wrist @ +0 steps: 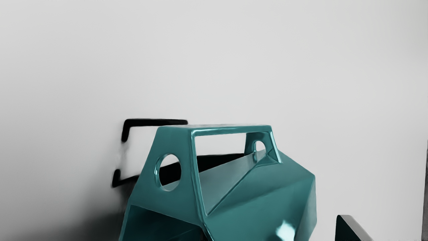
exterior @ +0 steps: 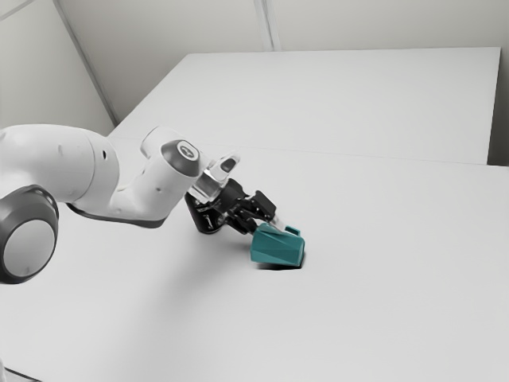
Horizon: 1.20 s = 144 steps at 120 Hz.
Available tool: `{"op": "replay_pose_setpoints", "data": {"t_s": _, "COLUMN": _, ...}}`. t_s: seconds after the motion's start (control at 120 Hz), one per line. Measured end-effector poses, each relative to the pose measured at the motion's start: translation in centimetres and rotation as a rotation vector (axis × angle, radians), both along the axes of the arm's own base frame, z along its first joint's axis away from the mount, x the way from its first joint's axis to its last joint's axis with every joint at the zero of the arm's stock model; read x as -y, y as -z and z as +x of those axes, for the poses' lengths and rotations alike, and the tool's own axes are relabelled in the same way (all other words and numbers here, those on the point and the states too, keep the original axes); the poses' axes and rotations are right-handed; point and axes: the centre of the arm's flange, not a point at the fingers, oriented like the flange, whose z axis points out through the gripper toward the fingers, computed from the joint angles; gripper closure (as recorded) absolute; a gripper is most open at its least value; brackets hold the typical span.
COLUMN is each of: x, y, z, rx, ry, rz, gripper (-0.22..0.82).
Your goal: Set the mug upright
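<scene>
The black two-finger gripper [exterior: 264, 225] was held with its fingers parted, right at the faceted, glossy teal mug [exterior: 277, 249]. One fingertip [wrist: 350, 230] was seen beside the mug's outer wall, with a gap left between; whether the mug was touched by the other could not be told. The mug was tipped on its side over the smooth white table [exterior: 382, 286], its angular, pierced teal handle [wrist: 177, 142] turned upward.
</scene>
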Motion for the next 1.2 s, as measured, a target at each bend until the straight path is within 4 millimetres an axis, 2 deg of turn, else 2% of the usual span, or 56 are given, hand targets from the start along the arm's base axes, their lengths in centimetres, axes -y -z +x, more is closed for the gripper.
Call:
{"op": "replay_pose_setpoints", "data": {"t_s": 0.108, "x": 0.3, "y": 0.1, "z": 0.0, "rx": 0.004, "ry": 0.009, "rz": -0.006, "gripper": 0.35}}
{"op": "replay_pose_setpoints", "data": {"t_s": 0.258, "x": 0.6, "y": -0.1, "z": 0.1, "rx": 0.017, "ry": 0.022, "rz": -0.01, "gripper": 0.56}}
{"op": "replay_pose_setpoints", "data": {"t_s": 0.392, "x": 1.0, "y": -0.7, "z": 0.2, "rx": 0.03, "ry": 0.035, "rz": -0.014, "gripper": 0.64}}
{"op": "replay_pose_setpoints", "data": {"t_s": 0.508, "x": 1.8, "y": -1.9, "z": 0.2, "rx": 0.053, "ry": 0.049, "rz": -0.026, "gripper": 0.72}}
{"op": "replay_pose_setpoints", "data": {"t_s": 0.692, "x": 3.1, "y": -4.3, "z": -0.4, "rx": 0.084, "ry": 0.081, "rz": -0.034, "gripper": 0.74}}
{"op": "replay_pose_setpoints", "data": {"t_s": 0.775, "x": 3.1, "y": -5.7, "z": -0.8, "rx": 0.101, "ry": 0.104, "rz": -0.014, "gripper": 0.74}}
{"op": "replay_pose_setpoints", "data": {"t_s": 0.883, "x": 2.0, "y": -8.5, "z": -1.0, "rx": 0.142, "ry": 0.151, "rz": 0.057, "gripper": 0.75}}
{"op": "replay_pose_setpoints", "data": {"t_s": 0.992, "x": 1.1, "y": -10.2, "z": -1.5, "rx": 0.158, "ry": 0.194, "rz": 0.128, "gripper": 0.74}}
{"op": "replay_pose_setpoints", "data": {"t_s": 1.117, "x": -0.7, "y": -10.7, "z": -1.9, "rx": 0.139, "ry": 0.244, "rz": 0.25, "gripper": 0.75}}
{"op": "replay_pose_setpoints", "data": {"t_s": 1.2, "x": -1.3, "y": -10.3, "z": -2.3, "rx": 0.111, "ry": 0.272, "rz": 0.328, "gripper": 0.75}}
